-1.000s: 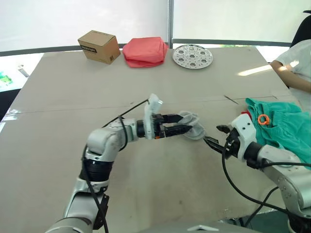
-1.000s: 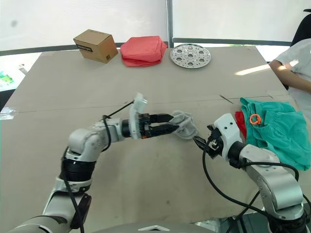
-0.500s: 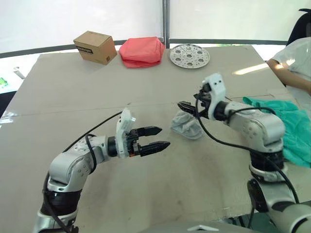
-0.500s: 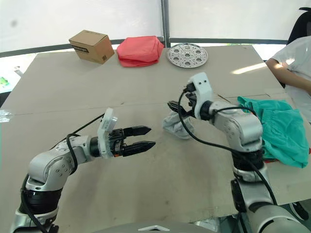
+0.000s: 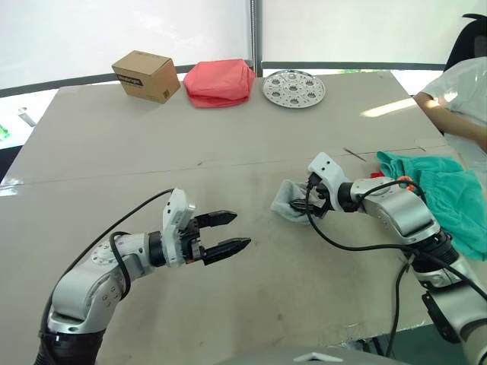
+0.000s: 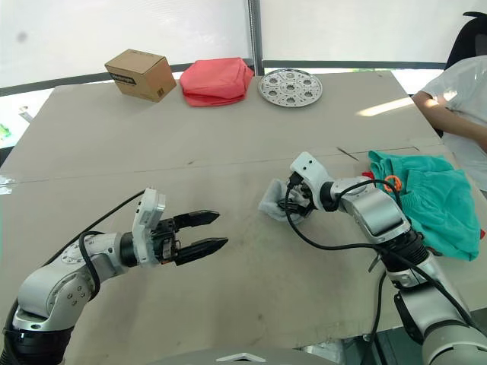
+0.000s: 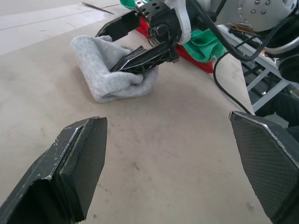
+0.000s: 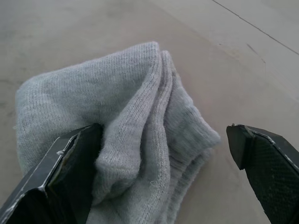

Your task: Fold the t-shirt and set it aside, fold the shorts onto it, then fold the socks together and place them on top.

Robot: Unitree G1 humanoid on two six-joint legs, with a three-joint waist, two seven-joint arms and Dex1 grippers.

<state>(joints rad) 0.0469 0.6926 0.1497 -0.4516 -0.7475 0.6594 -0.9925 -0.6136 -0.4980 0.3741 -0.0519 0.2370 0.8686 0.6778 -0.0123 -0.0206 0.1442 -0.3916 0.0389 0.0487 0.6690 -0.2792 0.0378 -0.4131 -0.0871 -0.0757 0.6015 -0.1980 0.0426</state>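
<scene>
The right gripper is reaching down onto the grey socks, which are lying bunched in a small folded bundle on the brown table, roughly at its middle and a little toward the robot's right. Its two black fingers are spread apart, one pressing into the top fold of the knit and the other standing off the far side, so it is straddling the bundle and not yet pinching it. The left gripper is hovering well apart from the socks over bare table, jaws wide open and holding nothing.

The teal shorts are lying crumpled at the right edge of the table, with the orange drawstring loop showing and a sliver of red t-shirt peeking from beneath them.

To my eye the robot is gathering the socks for their move onto the pile. Doing it well probably means closing across both layers at once, near the folded edge, so neither sock is slipping loose when lifted; the fabric is limp and will sag. A seated person's arm is resting near the far right corner.
</scene>
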